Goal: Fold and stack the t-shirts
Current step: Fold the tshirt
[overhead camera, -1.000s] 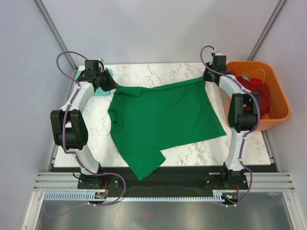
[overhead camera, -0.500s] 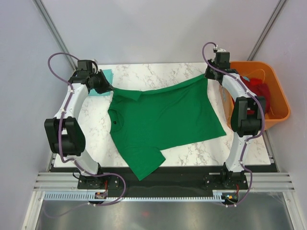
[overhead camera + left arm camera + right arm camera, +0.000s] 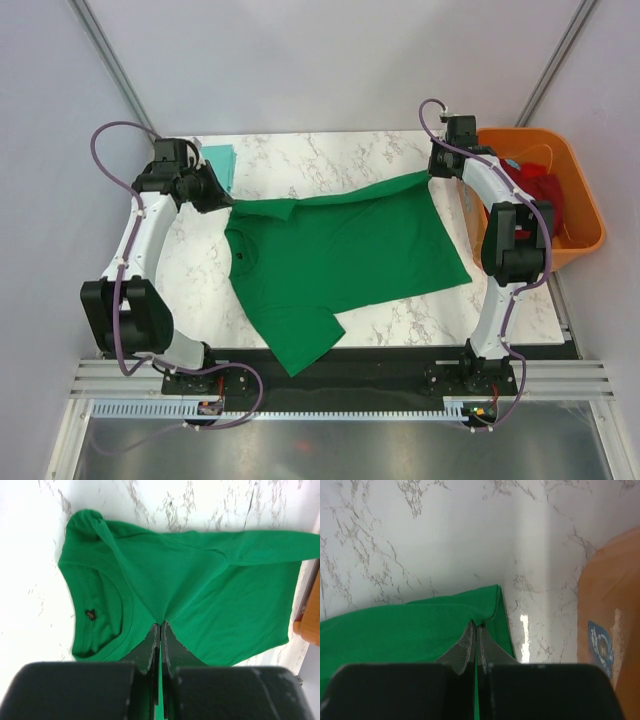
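Note:
A dark green t-shirt (image 3: 340, 250) lies spread on the marble table, collar to the left, one sleeve hanging over the near edge. My left gripper (image 3: 222, 199) is shut on its far left shoulder; in the left wrist view (image 3: 160, 625) the cloth (image 3: 200, 580) is pinched between the closed jaws. My right gripper (image 3: 432, 172) is shut on its far right hem corner (image 3: 485, 610), seen in the right wrist view (image 3: 477, 626). The far edge is lifted taut between both grippers. A pale teal t-shirt (image 3: 220, 160) lies folded at the far left. Dark red t-shirts (image 3: 535, 195) sit in the tub.
An orange plastic tub (image 3: 580, 210) stands off the table's right side, its wall showing in the right wrist view (image 3: 615, 630). The marble table (image 3: 320, 150) has bare surface along its far edge and front right. Grey walls enclose the cell.
Both grippers have drawn the shirt's far edge toward the near side, the left one moving left and nearer, uncovering the folded teal shirt. The left arm has swung outward.

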You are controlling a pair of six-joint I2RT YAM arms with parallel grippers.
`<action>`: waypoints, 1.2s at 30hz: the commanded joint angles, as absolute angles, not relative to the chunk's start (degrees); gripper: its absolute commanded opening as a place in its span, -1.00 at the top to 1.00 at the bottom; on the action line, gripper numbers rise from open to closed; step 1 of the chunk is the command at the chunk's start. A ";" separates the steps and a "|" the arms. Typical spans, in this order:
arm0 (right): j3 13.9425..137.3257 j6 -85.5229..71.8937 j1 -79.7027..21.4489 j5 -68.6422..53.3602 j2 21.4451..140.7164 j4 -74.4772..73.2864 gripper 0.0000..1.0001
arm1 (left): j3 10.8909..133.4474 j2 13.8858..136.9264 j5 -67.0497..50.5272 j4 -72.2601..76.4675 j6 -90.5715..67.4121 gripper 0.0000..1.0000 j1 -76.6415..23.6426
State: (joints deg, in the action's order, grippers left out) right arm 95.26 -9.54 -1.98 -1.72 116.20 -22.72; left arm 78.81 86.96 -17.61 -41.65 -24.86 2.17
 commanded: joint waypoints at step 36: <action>93.69 -3.25 -1.84 2.63 112.33 -34.98 0.98 | 57.04 76.38 -20.13 -46.32 -23.55 0.95 2.37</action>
